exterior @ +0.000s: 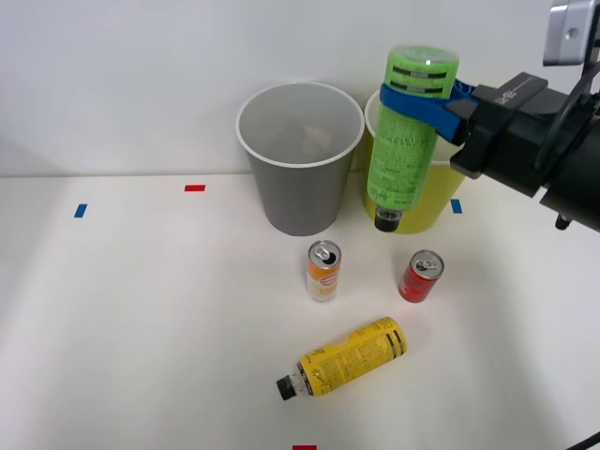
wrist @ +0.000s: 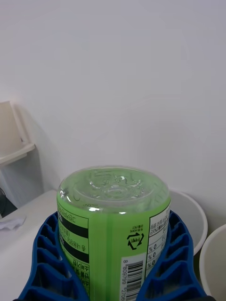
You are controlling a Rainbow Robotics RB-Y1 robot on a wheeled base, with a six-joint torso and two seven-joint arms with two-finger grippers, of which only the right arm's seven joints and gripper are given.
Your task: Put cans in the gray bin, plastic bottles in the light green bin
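We hold green bottle [exterior: 406, 141] in gripper [exterior: 419, 101], cap down (near its base). Lime bin [exterior: 441, 204] below: center cap over mouth, lower, then release.

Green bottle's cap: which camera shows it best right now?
The front view: the green bottle hangs cap-down in the right tool, its dark cap before the light green bin. The right wrist view gives its base.
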